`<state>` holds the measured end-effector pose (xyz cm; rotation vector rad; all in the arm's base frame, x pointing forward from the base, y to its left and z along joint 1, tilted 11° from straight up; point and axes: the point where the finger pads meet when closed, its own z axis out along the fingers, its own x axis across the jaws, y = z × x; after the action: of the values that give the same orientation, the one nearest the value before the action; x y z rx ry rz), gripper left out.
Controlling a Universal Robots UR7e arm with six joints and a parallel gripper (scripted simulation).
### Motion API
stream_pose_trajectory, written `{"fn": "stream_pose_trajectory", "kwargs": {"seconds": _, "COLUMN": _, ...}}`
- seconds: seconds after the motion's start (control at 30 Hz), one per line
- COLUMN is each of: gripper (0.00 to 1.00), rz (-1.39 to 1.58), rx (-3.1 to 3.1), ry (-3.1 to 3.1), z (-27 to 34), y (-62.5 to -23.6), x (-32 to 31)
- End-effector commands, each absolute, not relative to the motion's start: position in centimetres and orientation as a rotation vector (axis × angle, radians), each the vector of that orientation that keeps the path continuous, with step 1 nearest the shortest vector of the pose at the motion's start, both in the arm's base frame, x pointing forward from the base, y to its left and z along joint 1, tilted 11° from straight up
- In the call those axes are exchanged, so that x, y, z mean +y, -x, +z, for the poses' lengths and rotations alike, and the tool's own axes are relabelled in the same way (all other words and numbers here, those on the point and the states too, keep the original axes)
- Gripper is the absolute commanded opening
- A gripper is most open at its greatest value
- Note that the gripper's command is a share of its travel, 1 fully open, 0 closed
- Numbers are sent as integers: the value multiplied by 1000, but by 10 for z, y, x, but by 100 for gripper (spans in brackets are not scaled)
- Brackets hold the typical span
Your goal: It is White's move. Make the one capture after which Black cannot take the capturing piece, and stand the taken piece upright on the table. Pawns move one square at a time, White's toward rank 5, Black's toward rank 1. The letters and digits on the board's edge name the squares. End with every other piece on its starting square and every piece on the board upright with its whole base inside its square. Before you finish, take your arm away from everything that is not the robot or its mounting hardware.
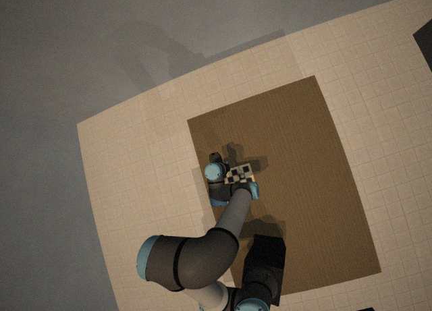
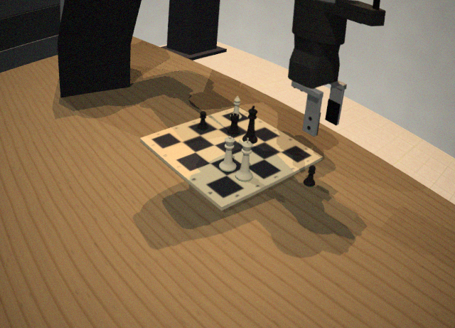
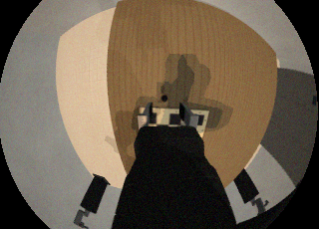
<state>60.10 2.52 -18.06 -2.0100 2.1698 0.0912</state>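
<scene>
The claw (image 2: 320, 127) (image 3: 165, 108) is spread wide with nothing between its fingers, pointing down above the tabletop (image 2: 110, 280) (image 3: 150, 35) just off the board's near-wall side. Below it, beside the board (image 2: 222, 208) (image 3: 171, 111) and off it, the black pawn (image 2: 309, 176) (image 3: 164, 98) stands upright. The white queen (image 2: 228, 157) and white king (image 2: 244, 163) stand close together, across the board's edge from that pawn. If the capturing piece still has to travel, the coming move likely runs from the claw inward over the board, clear of the pawn.
</scene>
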Motion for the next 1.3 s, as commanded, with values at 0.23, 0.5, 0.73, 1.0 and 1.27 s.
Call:
{"fn": "stream_pose_trajectory", "kwargs": {"seconds": 0.23, "gripper": 100, "rz": 76, "rx": 2048, "ry": 2130, "z": -179, "y": -597, "x": 23}}
{"fn": "stream_pose_trajectory", "kwargs": {"seconds": 0.5, "gripper": 100, "rz": 53, "rx": 1865, "ry": 2288, "z": -179, "y": -593, "x": 21}}
{"fn": "stream_pose_trajectory", "kwargs": {"seconds": 0.73, "gripper": 100, "rz": 34, "rx": 1705, "ry": 2407, "z": -178, "y": -590, "x": 20}}
{"fn": "stream_pose_trajectory", "kwargs": {"seconds": 1.0, "gripper": 100, "rz": -4, "rx": 1375, "ry": 2608, "z": -177, "y": -582, "x": 17}}
{"fn": "stream_pose_trajectory", "kwargs": {"seconds": 1.27, "gripper": 100, "rz": -35, "rx": 1072, "ry": 2748, "z": -177, "y": -573, "x": 14}}
